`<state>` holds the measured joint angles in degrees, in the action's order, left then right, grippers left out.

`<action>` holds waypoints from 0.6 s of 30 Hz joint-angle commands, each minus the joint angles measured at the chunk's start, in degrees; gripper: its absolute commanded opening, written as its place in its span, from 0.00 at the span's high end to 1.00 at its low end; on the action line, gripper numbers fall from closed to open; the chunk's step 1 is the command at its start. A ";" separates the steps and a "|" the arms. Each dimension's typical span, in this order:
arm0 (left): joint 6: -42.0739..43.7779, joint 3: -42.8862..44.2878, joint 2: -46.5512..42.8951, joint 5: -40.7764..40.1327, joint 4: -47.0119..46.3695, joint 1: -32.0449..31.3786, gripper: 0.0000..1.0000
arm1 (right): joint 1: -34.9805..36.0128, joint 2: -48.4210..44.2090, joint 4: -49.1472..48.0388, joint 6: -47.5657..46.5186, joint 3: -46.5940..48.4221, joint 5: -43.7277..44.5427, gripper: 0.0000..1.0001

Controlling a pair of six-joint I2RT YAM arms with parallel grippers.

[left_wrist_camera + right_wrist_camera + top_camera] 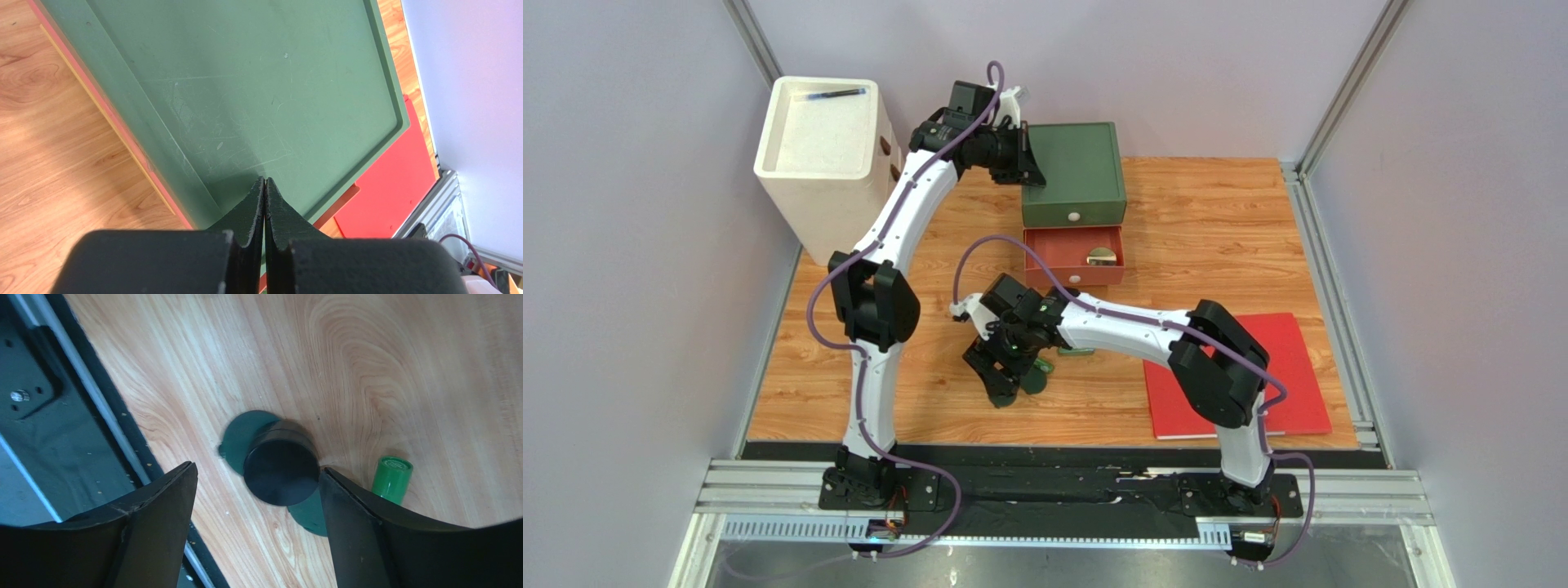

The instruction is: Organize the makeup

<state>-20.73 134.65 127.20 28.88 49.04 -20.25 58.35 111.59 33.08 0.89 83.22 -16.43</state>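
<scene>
My right gripper [1005, 377] is open low over the table's front middle. In the right wrist view its fingers [175, 496] straddle a black round piece [281, 471], which stands next to the right finger. Two dark green round compacts [240, 436] lie flat partly under and beside the piece. A slim green tube [391, 478] lies just outside the right finger. Another round compact [1100, 256] lies in the open red drawer [1053, 260]. My left gripper [264, 182] is shut and empty, with its tips at the top of the green drawer box [264, 92].
The green drawer box [1075, 172] stands at the back middle with its red drawer pulled out towards me. A white bin [824, 147] with a dark slim item [830, 93] on top stands at the back left. A flat red book [1284, 355] lies front right.
</scene>
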 commanded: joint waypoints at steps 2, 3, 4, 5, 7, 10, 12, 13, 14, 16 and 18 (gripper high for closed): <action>1.66 -4.04 3.59 -3.31 9.85 0.04 1.00 | 0.80 2.84 1.46 -0.27 1.42 -2.47 0.27; 1.57 -4.22 3.58 -3.22 9.76 0.04 1.00 | 0.80 2.67 0.68 -0.27 0.98 -2.30 0.27; 1.57 -4.31 3.58 -3.13 9.68 0.04 1.00 | 0.89 2.67 0.41 -0.10 0.63 -2.12 0.28; 1.57 -4.57 3.58 -3.04 9.41 0.12 1.00 | 0.89 2.75 0.23 -0.09 0.54 -1.77 0.29; 1.57 -4.92 3.50 -2.87 9.24 0.12 1.00 | 0.89 3.28 0.23 0.08 0.80 -1.51 0.33; 1.66 -5.36 3.15 -2.60 8.97 0.12 1.00 | 0.89 3.72 0.23 0.08 0.98 -0.72 0.41; 1.75 -5.54 3.15 -2.78 8.97 0.12 1.00 | 0.89 3.72 0.32 -0.09 1.07 -0.54 0.53; 1.75 -5.54 3.06 -2.78 8.97 0.12 1.00 | 0.89 3.63 0.49 -0.09 1.33 -0.45 0.56; 1.83 -5.54 3.06 -2.87 8.97 0.12 1.00 | 0.89 3.63 0.84 -0.27 1.42 -0.45 0.60; 1.83 -5.54 2.97 -2.87 8.97 0.12 1.00 | 0.89 3.63 1.63 -0.62 1.85 -0.10 0.70; 1.75 -5.63 2.97 -2.87 8.97 0.12 1.00 | 0.89 3.37 2.25 -0.71 2.12 0.34 0.76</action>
<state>-20.91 132.79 126.63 30.76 47.27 -19.75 58.83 114.98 34.06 0.75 83.33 -16.88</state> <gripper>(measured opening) 0.000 0.448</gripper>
